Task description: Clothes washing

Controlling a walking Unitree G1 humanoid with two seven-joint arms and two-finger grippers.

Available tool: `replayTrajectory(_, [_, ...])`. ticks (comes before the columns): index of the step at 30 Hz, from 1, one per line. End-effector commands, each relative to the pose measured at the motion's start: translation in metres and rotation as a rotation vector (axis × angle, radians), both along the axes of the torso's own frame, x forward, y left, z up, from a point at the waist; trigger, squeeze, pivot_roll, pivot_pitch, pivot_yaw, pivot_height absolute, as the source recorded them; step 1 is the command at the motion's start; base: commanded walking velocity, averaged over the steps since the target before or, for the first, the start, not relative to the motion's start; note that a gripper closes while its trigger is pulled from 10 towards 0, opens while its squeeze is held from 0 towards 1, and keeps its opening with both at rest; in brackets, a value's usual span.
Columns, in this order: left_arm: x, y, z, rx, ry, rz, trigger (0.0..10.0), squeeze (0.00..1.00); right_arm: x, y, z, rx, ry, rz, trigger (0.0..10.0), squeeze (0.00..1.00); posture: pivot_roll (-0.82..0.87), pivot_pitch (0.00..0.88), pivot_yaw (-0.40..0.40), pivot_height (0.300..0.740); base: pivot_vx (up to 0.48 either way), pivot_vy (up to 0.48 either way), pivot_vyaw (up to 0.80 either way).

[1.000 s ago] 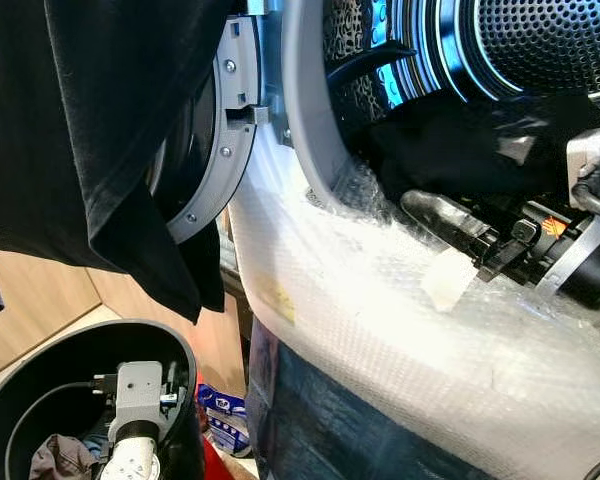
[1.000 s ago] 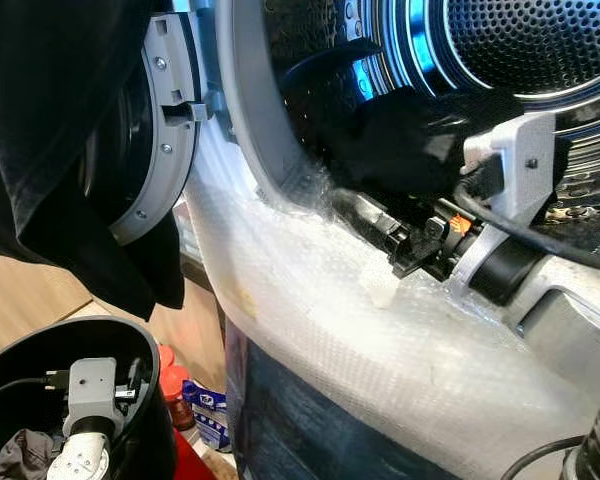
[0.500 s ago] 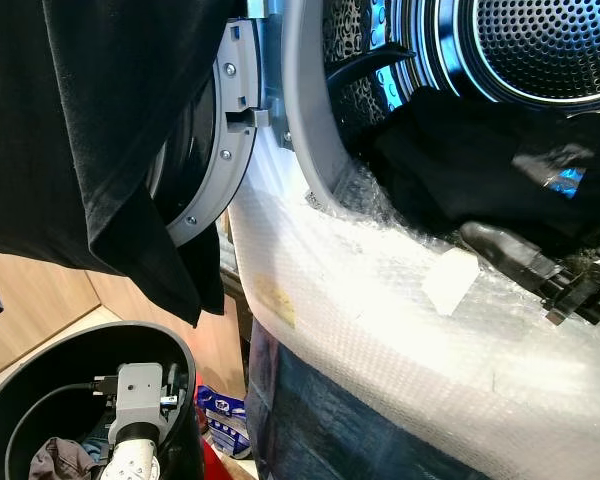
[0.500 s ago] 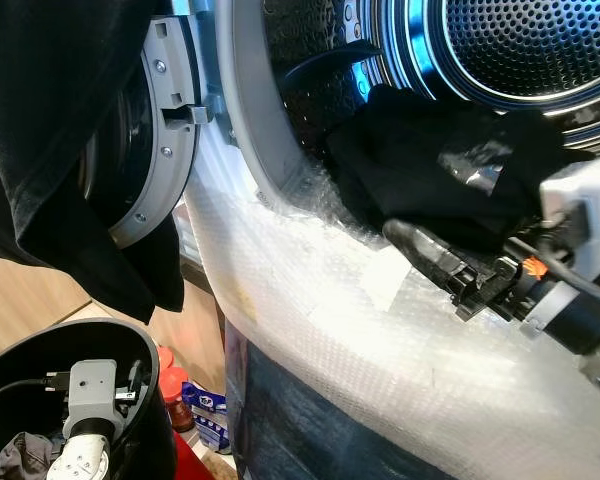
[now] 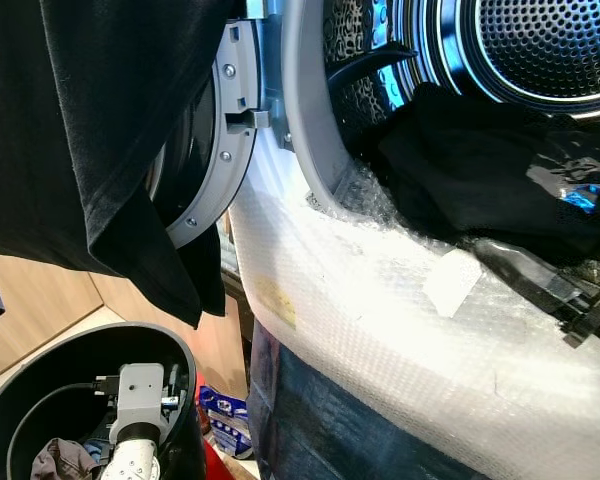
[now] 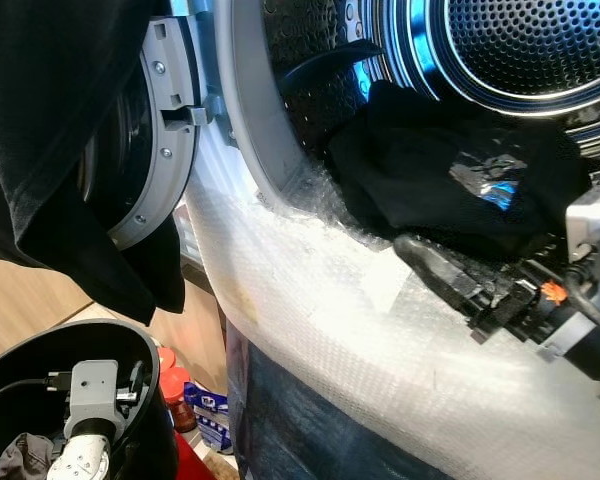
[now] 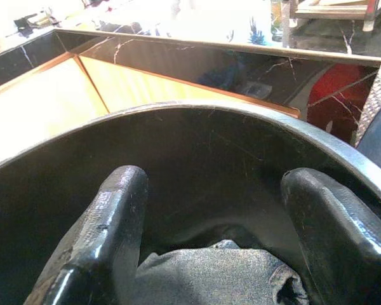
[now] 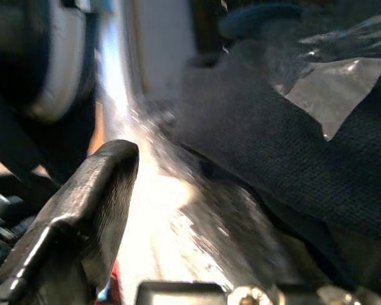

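Your right end effector [image 6: 420,255] had drawn back from the drum to the wrapped door rim, released and empty, leaving the black garment [image 6: 450,185] heaped just inside the washing machine drum [image 6: 520,50], so that piece looked loaded. Your left end effector [image 7: 213,254] hung spread open inside the black laundry bin [image 5: 40,370], just above a grey cloth [image 7: 219,276] waiting at the bottom.
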State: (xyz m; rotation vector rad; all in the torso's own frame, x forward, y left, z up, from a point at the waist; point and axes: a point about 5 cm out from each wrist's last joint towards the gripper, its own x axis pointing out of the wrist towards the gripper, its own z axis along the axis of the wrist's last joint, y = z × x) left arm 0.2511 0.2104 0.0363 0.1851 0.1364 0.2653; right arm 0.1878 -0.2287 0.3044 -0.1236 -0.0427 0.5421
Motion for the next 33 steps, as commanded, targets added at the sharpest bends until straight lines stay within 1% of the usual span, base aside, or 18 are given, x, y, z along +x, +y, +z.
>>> replayTrajectory(1, [-0.001, -0.002, -0.005, -0.001, 0.029, -0.018, 10.0, 0.0, -0.006, -0.014, 0.01, 0.0, -0.061, -0.074, 10.0, 0.0, -0.17, 0.0, 0.018, 0.74, 0.0, 0.0, 0.0])
replayTrajectory(5, [0.002, -0.002, -0.005, 0.0, 0.03, -0.022, 10.0, 0.0, -0.011, -0.021, 0.013, 0.003, -0.084, -0.101, 10.0, 0.0, -0.18, 0.0, 0.028, 0.74, 0.0, 0.0, 0.0])
replayTrajectory(10, [0.005, -0.001, -0.003, 0.001, 0.027, -0.024, 10.0, 0.0, -0.014, -0.014, 0.016, 0.069, -0.134, -0.04, 10.0, 0.0, -0.19, 0.0, 0.03, 0.74, 0.0, 0.0, 0.0])
replayTrajectory(11, [0.006, -0.002, -0.003, 0.001, 0.025, -0.027, 10.0, 0.0, -0.015, 0.004, 0.013, 0.115, -0.149, 0.063, 10.0, 0.0, -0.19, 0.0, 0.031, 0.74, 0.0, 0.0, 0.0])
replayTrajectory(12, [0.007, -0.003, -0.002, 0.0, 0.023, -0.029, 10.0, 0.0, -0.016, 0.013, 0.011, 0.143, -0.153, 0.109, 10.0, 0.0, -0.19, 0.0, 0.034, 0.74, 0.0, 0.0, 0.0])
replayTrajectory(13, [0.007, -0.003, -0.002, 0.0, 0.023, -0.029, 10.0, 0.0, -0.016, 0.013, 0.011, 0.143, -0.153, 0.109, 10.0, 0.0, -0.19, 0.0, 0.034, 0.74, 0.0, 0.0, 0.0])
replayTrajectory(14, [0.008, -0.004, -0.002, -0.002, 0.02, -0.032, 10.0, 0.0, -0.015, 0.028, 0.005, 0.204, -0.142, 0.195, 10.0, 0.0, -0.19, 0.0, 0.031, 0.74, 0.0, 0.0, 0.0])
replayTrajectory(15, [0.008, -0.005, -0.002, -0.003, 0.017, -0.033, 10.0, 0.0, -0.014, 0.037, 0.002, 0.26, -0.129, 0.241, 10.0, 0.0, -0.19, 0.0, 0.032, 0.74, 0.0, 0.0, 0.0])
replayTrajectory(16, [0.008, -0.005, -0.002, -0.003, 0.017, -0.033, 10.0, 0.0, -0.014, 0.037, 0.002, 0.26, -0.129, 0.241, 10.0, 0.0, -0.19, 0.0, 0.032, 0.74, 0.0, 0.0, 0.0])
replayTrajectory(17, [0.008, -0.005, -0.002, -0.004, 0.017, -0.034, 10.0, 0.0, -0.013, 0.041, -0.002, 0.272, -0.107, 0.26, 10.0, 0.0, -0.19, 0.005, 0.029, 0.74, 0.0, 0.0, 0.0])
replayTrajectory(18, [0.008, -0.006, -0.002, -0.005, 0.017, -0.035, 10.0, 0.0, -0.01, 0.057, -0.018, 0.311, -0.017, 0.313, 10.0, 0.0, -0.19, 0.001, 0.027, 0.74, 0.0, 0.0, 0.0])
replayTrajectory(19, [0.008, -0.006, -0.002, -0.005, 0.017, -0.035, 10.0, 0.0, -0.01, 0.057, -0.018, 0.311, -0.017, 0.313, 10.0, 0.0, -0.19, 0.001, 0.027, 0.74, 0.0, 0.0, 0.0])
replayTrajectory(20, [0.008, -0.007, -0.002, -0.007, 0.015, -0.035, 10.0, 0.0, -0.012, 0.069, -0.031, 0.318, 0.061, 0.364, 10.0, 0.0, -0.18, 0.003, 0.019, 0.74, 0.0, 0.0, 0.0])
replayTrajectory(21, [0.008, -0.007, -0.002, -0.007, 0.013, -0.035, 10.0, 0.0, -0.014, 0.073, -0.035, 0.313, 0.084, 0.381, 10.0, 0.0, -0.18, 0.003, 0.019, 0.74, 0.0, 0.0, 0.0])
replayTrajectory(25, [0.006, -0.004, -0.002, -0.011, 0.008, -0.015, 10.0, 0.0, -0.016, 0.072, -0.038, 0.355, 0.116, 0.385, 10.0, 0.0, -0.17, 0.005, 0.017, 0.74, 0.0, 0.0, 0.0])
replayTrajectory(26, [0.005, -0.004, -0.003, -0.011, 0.009, -0.014, 10.0, 0.0, -0.016, 0.071, -0.039, 0.388, 0.123, 0.374, 10.0, 0.0, -0.17, 0.008, 0.012, 0.74, 0.0, 0.0, 0.0])
replayTrajectory(31, [0.002, -0.004, -0.004, -0.012, 0.01, -0.013, 10.0, 0.0, -0.022, 0.058, -0.053, 0.403, 0.191, 0.318, 10.0, 0.0, -0.16, 0.01, 0.007, 0.74, 0.0, 0.0, 0.0])
replayTrajectory(33, [0.002, -0.005, -0.004, -0.014, 0.01, -0.015, 10.0, 0.0, -0.026, 0.046, -0.063, 0.475, 0.226, 0.264, 10.0, 0.0, -0.16, 0.013, 0.007, 0.74, 0.0, 0.0, 0.0])
